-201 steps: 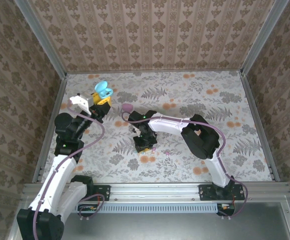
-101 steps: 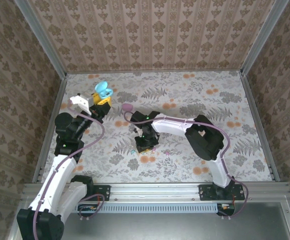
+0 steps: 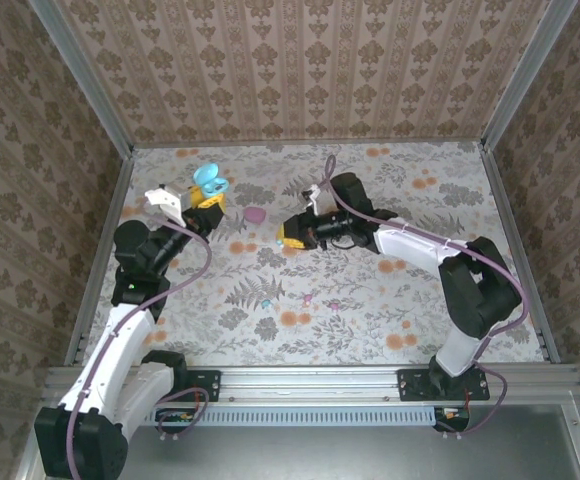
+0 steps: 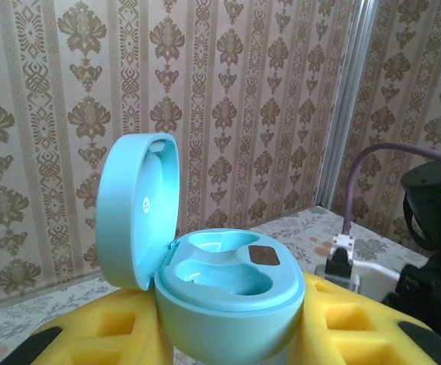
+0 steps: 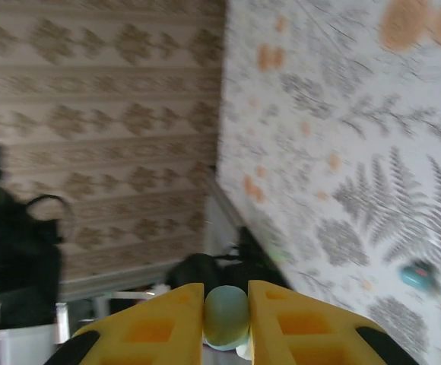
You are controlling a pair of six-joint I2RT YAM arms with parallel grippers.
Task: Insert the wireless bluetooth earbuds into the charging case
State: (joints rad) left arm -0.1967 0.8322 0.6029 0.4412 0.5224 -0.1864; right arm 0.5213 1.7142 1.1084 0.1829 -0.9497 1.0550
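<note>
teal plastic is what the left gripper [image 3: 206, 200] has hold of: the charging case [image 4: 232, 304], pinched low on its shell between the yellow pads [image 4: 357, 319], the jaws drawn in only as far as the shell allows. in the top view the case is at about ten o'clock on the table [image 3: 420, 310]. in the left wrist view its lid [image 4: 133, 217] is swung open and stands at nine o'clock of the body, and both wells [image 4: 224, 277] look empty.

the right gripper [image 3: 292, 236] is near the middle of the table, laid over sideways and pointing toward nine o'clock. its jaws are almost together on one pale green earbud [image 5: 226, 315] (only a rounded end shows between the fingers, so which way it faces cannot be told). a pink case [image 3: 255, 214] lies between the two grippers. a teal bud [image 3: 267, 302] and a pinkish bud [image 3: 335, 304] lie loose at roughly six o'clock of the right gripper.

several things could go wrong from here. the held earbud is small and round and gripped at the fingertips, so a bump or a slight easing of the jaws could let it roll out. if it reaches a well turned the wrong way it will likely sit proud rather than drop home, and pressing harder could tip the case in the left gripper's narrow pinch. a low path toward ten o'clock risks clipping the pink case. wide yellow fingers coming in close could also knock the upright lid partly closed over the wells.
</note>
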